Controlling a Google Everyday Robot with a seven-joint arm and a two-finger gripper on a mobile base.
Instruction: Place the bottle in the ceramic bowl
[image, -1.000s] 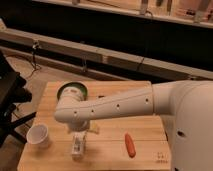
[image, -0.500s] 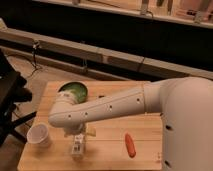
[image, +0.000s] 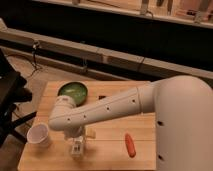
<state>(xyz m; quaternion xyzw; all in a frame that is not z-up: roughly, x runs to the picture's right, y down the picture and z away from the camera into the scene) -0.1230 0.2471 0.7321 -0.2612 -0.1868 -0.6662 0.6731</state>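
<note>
Grasp step in hand. Your gripper is low over the front-left of table, jaws spread, right at bottle, apparently not yet pinching it. Ceramic bowl is near, behind. Next you close squarely, lift, carry to bowl.

Arm tilted down, baring more ceramic bowl; tool lower, right of cup.

- Light wooden table, with a round, glossy green ceramic bowl near its far edge.
- White paper cup: well in front of the bowl, off to the left.
- Small white plastic bottle: in front of the bowl, the gripper directly over it, fingers spread.
- Slim orange carrot-shaped piece: front-right of the bowl, well apart.
</note>
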